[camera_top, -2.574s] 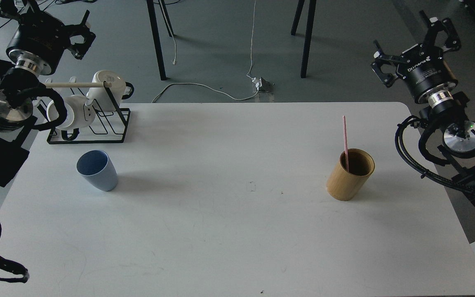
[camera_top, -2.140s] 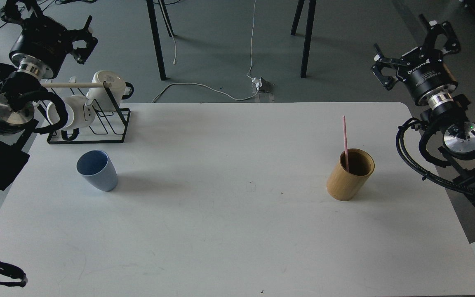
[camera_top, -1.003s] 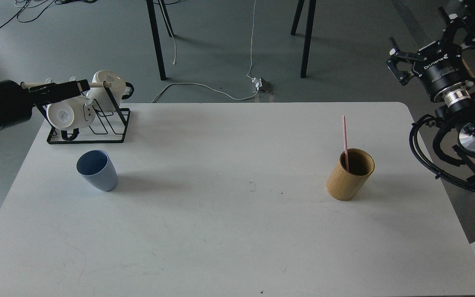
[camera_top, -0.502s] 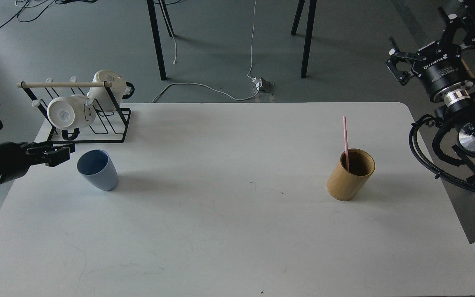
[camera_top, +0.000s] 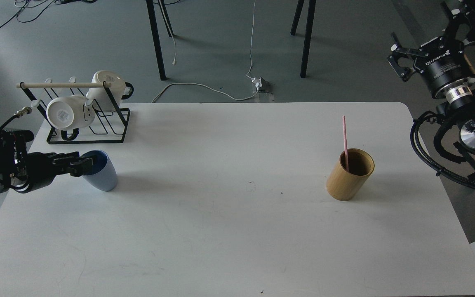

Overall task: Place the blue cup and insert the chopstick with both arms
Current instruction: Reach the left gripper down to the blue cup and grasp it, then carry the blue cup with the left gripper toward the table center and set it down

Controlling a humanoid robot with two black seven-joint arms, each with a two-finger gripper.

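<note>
One blue cup (camera_top: 100, 176) stands left on the table (camera_top: 229, 231), the left gripper (camera_top: 84, 164) at its rim, finger spread unclear. One chopstick (camera_top: 345, 140) stands in one bamboo holder (camera_top: 349, 175). Two white mugs (camera_top: 76, 108) hang behind. The right gripper (camera_top: 429, 29), labelled ROBOTIQ, gapes empty.

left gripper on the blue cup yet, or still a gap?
Cannot tell. In the head view the left gripper overlaps the blue cup at its rim, but the dark fingertips hide any contact or gap.
</note>
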